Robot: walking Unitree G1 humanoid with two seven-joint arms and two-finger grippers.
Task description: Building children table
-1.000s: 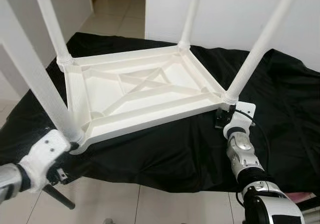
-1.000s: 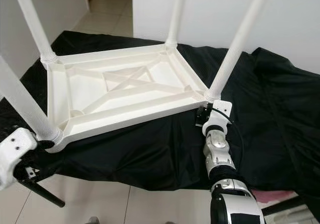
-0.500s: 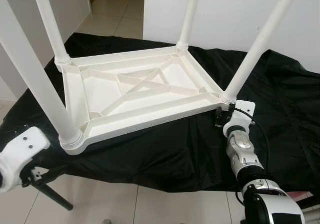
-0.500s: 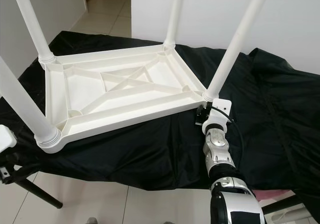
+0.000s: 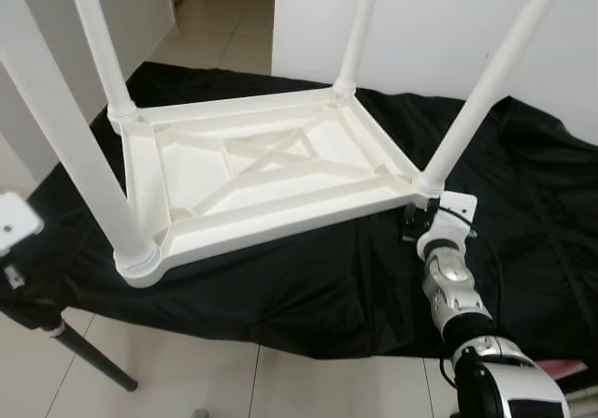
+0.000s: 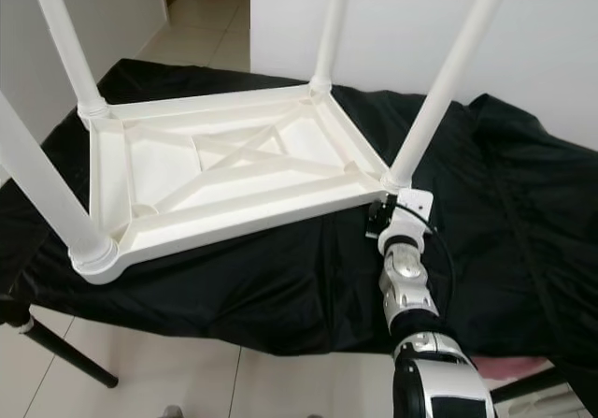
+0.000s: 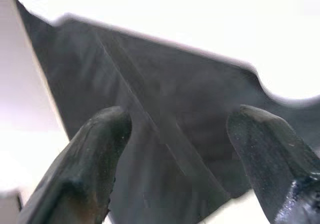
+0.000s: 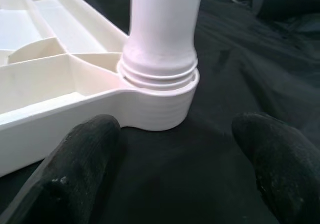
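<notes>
Upside down on the black cloth [image 5: 327, 278] covering the tabletop: the white children's table [image 5: 262, 180], four legs pointing up, cross-braced ribs of the underside showing. Landmark taken as that table's corner socket [image 8: 160, 101] nearest the right arm.

Right gripper [image 8: 175, 149] low on the cloth just short of that socket, fingers [image 8: 80, 169] spread wide apart, gripping nothing; socket and the leg [image 8: 162, 23] rising from it centred beyond the gap between the fingertips, not touching either. Leg seated in the ribbed socket collar, threads visible at the joint. Right wrist block [image 5: 447, 214] in the head view sitting right against the socket's outer side.

Left gripper [image 7: 185, 149] far across from that socket, off the cloth's edge, fingers [image 7: 85, 169] open, holding nothing, dark cloth blurred ahead of them. White left wrist housing [image 5: 14, 222] beside the table's near left leg [image 5: 70, 128], apart from it.

Below the cloth edge, a black stand leg [image 5: 84, 353] slanting over pale floor tiles [image 5: 215, 381]. White wall [image 5: 420, 16] behind the far legs.
</notes>
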